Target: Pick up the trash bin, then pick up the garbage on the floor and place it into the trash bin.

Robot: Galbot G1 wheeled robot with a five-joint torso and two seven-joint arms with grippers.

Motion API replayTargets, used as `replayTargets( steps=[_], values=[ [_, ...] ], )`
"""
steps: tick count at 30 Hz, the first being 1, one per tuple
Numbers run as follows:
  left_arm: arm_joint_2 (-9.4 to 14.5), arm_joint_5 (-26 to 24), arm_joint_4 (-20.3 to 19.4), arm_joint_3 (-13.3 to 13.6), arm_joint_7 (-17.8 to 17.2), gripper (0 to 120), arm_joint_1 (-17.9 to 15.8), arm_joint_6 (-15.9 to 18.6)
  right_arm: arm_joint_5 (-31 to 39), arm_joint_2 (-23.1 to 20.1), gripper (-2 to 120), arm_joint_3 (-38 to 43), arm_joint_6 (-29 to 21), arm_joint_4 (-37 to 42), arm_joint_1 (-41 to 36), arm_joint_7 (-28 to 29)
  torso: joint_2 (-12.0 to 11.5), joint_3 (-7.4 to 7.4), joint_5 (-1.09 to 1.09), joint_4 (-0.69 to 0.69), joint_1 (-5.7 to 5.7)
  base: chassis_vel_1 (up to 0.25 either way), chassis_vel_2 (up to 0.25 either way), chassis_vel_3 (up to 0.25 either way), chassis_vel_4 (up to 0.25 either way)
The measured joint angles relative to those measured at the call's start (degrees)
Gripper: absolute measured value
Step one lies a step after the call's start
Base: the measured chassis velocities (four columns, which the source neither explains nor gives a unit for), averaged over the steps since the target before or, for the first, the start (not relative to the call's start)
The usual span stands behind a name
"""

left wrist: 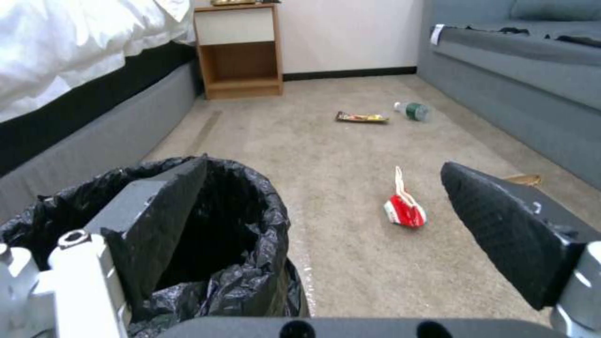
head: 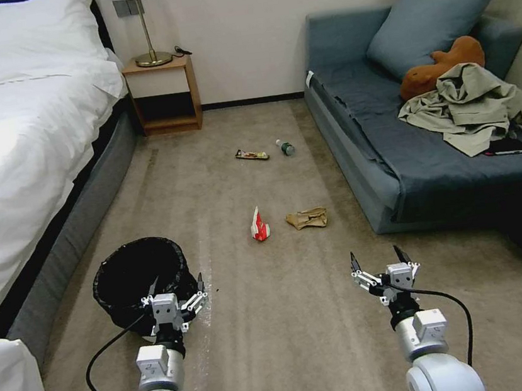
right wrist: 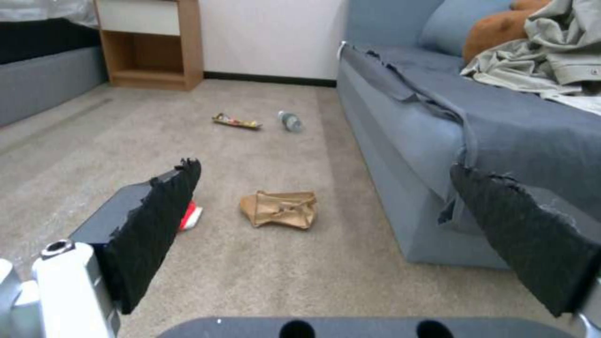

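Four pieces of garbage lie on the carpet beyond the trash bin (head: 139, 280), toward the sofa (head: 396, 160): nearest it the red-and-white packet (head: 259, 226), then the brown paper bag (head: 307, 218), and farther off the bar wrapper (head: 251, 154) beside the green-labelled bottle (head: 285, 147); no writing on them is readable. The left gripper (head: 176, 289) is spread wide at the bin's near rim, one finger (left wrist: 157, 220) above the black liner. The right gripper (head: 377, 260), also spread, hangs over bare carpet well clear of the bin.

Beige carpet (head: 289, 319) between white bed (head: 20, 142) and blue sofa (head: 396, 160), wooden nightstand (head: 163, 96) against wall
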Motion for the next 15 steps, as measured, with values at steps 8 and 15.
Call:
replayTargets(
  steps=[8, 15],
  values=[
    [0.00, 0.00, 0.00, 0.00, 0.00, 100, 0.00, 0.00, 0.00, 0.00, 100, 0.00, 0.00, 0.00, 0.00, 0.00, 0.00, 0.00, 0.00, 0.00, 0.00, 0.000, 0.000, 0.000, 0.000],
    [0.68, -1.23, 0.00, -0.47, -0.22, 100, -0.37, 0.60, 1.14, -0.33, 100, -0.40, -1.11, 0.02, -0.19, 0.86, 0.00, 0.00, -0.01, 0.01, 0.00, 0.000, 0.000, 0.000, 0.000]
  ],
)
